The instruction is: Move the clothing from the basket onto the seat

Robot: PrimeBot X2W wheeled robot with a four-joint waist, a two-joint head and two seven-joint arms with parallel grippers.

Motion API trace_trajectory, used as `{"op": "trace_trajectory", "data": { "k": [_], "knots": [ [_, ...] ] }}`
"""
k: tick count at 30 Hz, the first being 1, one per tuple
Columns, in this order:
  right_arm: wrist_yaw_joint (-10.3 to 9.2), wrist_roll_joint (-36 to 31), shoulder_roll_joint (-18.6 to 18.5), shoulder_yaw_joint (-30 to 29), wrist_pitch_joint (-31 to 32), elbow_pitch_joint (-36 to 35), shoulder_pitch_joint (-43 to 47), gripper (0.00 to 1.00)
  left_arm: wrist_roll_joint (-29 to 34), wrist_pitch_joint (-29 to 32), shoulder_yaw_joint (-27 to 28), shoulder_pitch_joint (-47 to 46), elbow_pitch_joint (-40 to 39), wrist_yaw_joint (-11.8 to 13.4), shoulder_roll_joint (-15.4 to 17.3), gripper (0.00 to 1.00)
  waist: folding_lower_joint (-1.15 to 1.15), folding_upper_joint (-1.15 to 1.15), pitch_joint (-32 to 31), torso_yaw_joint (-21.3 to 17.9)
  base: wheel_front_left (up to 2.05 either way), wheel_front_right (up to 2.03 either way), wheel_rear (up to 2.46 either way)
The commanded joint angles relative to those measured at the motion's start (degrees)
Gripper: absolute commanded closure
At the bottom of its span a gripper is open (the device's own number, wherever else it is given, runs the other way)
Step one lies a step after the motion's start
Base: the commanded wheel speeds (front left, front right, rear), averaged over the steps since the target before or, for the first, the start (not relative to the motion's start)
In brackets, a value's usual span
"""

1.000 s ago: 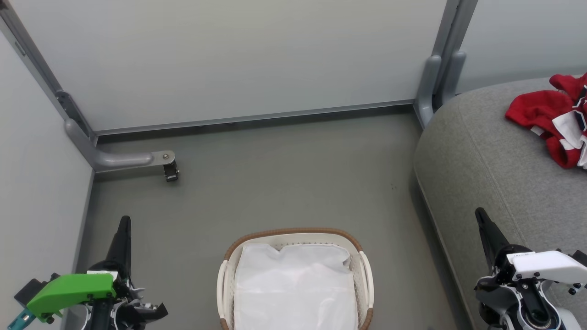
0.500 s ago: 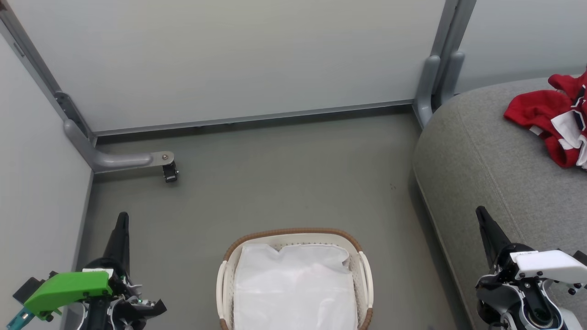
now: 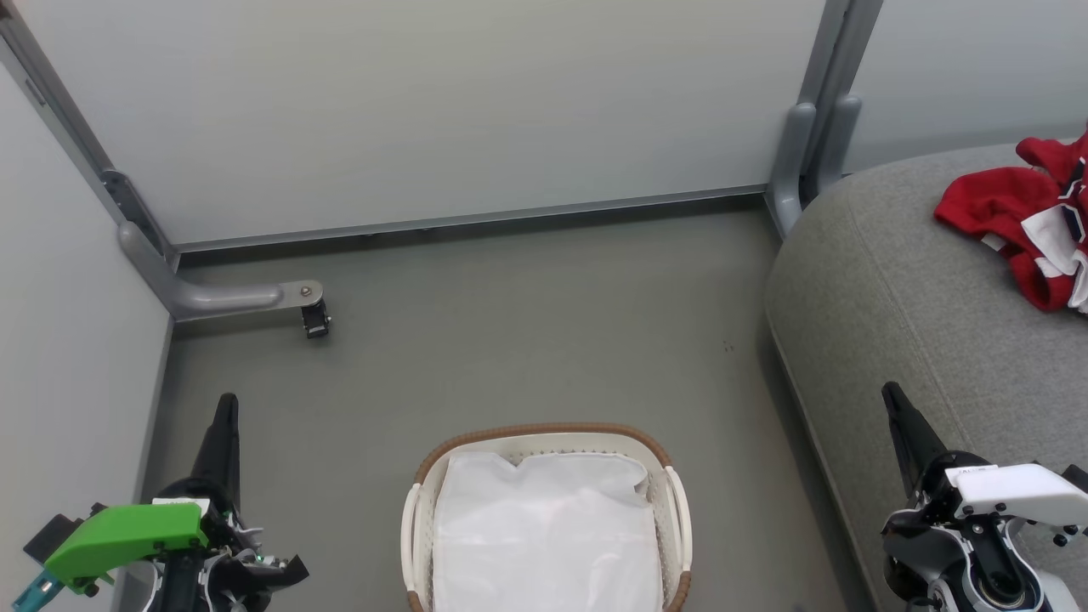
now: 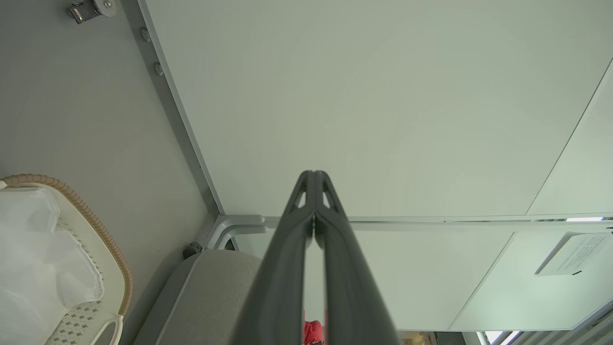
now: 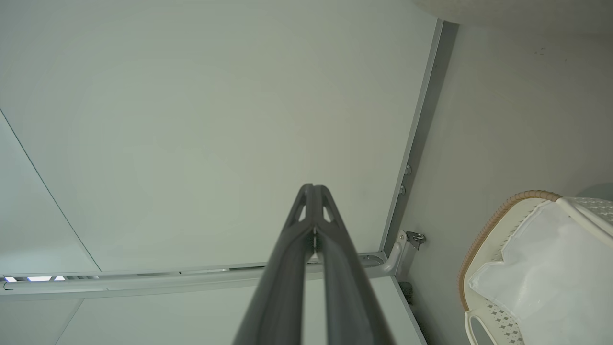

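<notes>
**A:** We start left of the basket [image 3: 544,432]. Our left jaws are clenched, the dark fingers [image 4: 282,268] pressed tip to tip on nothing, poised above the floor [image 3: 510,340]. What can go wrong from there?

**B:** If we reach in clenched, we only poke. Inside the basket we see just the white sheet [image 3: 544,535], crumpled from wall to wall. We cannot tell whether any red garment lies under it. If we grab blindly we probably lift the sheet, which isn't ours to move.

**A:** The basket looks light, too.

**B:** Yes. We judge that a finger snagging a perforated wall or a side handle [image 3: 411,527] would drag or tip it.

**A:** Right of the basket, our right jaws are likewise closed tight and empty, fingers [image 5: 287,273] together. They are at the near edge of the seat [image 3: 892,297], and we cannot tell whether they are over it or beside it.

**B:** If we swing that arm low, we'd scrape the grey cushion. Farther right, well apart from the basket, the clothing [image 3: 1003,212] lies heaped on the seat. It is red with white panels and partly cut off by the view's edge. A careless sweep could catch the thin fabric and pull it toward the floor.

**A:** Anything we can read?

**B:** Little. In the left wrist view, a white notice [image 4: 570,254] hangs on a partition far from the basket, its print too small for us. A tiny label [image 3: 965,469] on the right wrist is illegible. We find no brand on the basket and no lettering we can make out on the clothing.
</notes>
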Motion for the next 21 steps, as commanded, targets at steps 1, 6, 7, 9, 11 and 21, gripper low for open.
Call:
{"op": "trace_trajectory", "data": {
  "k": [1,6,7,9,11,21],
  "knots": [
    [-0.02,0.2,-0.3,-0.1,0.1,-0.2,-0.4,1.00,0.1,0.1,0.1,-0.5,0.1,-0.1,0.1,1.00,0.00,0.00,0.0,0.0,0.00,0.00,0.00],
    [-0.02,0.2,-0.3,-0.1,0.1,-0.2,-0.4,1.00,0.1,0.1,0.2,-0.5,0.1,-0.1,0.1,1.00,0.00,0.00,0.0,0.0,0.00,0.00,0.00],
    [-0.02,0.2,-0.3,-0.1,0.1,-0.2,-0.4,1.00,0.1,0.1,0.2,-0.5,0.1,-0.1,0.0,1.00,0.00,0.00,0.0,0.0,0.00,0.00,0.00],
    [-0.02,0.2,-0.3,-0.1,0.1,-0.2,-0.4,1.00,0.1,0.1,0.2,-0.5,0.1,-0.1,0.0,1.00,0.00,0.00,0.0,0.0,0.00,0.00,0.00],
    [-0.02,0.2,-0.3,-0.1,0.1,-0.2,-0.4,1.00,0.1,0.1,0.2,-0.5,0.1,-0.1,0.0,1.00,0.00,0.00,0.0,0.0,0.00,0.00,0.00],
    [-0.02,0.2,-0.3,-0.1,0.1,-0.2,-0.4,1.00,0.1,0.2,0.2,-0.6,0.1,-0.1,0.0,1.00,0.00,0.00,0.0,0.0,0.00,0.00,0.00]
  ]
}}
